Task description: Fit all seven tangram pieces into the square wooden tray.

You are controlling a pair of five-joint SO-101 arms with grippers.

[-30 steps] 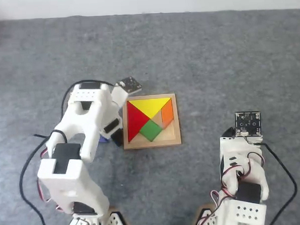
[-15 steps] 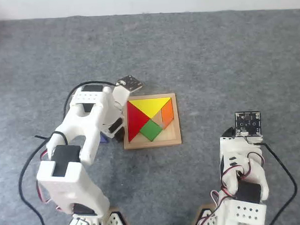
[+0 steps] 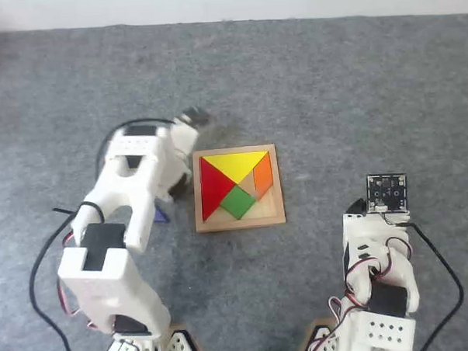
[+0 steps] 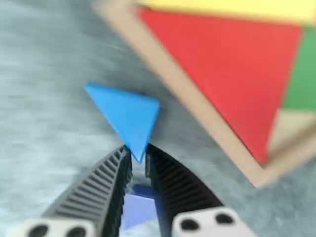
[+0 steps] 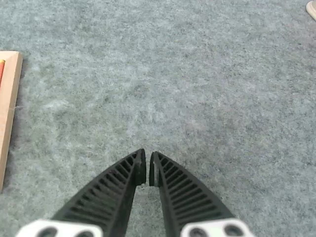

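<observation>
Left gripper (image 4: 138,154), nearly closed, pinches one corner of the blue triangle (image 4: 126,112) just outside the tray (image 3: 240,223) rim, beside the red piece (image 4: 232,74). Right gripper (image 5: 148,169), closed and empty, over carpet (image 5: 197,74).

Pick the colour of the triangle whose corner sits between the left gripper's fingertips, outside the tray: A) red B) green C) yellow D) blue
D: the left wrist view shows the left gripper closed on a corner of the blue triangle, which lies on the grey mat beside the tray.
</observation>
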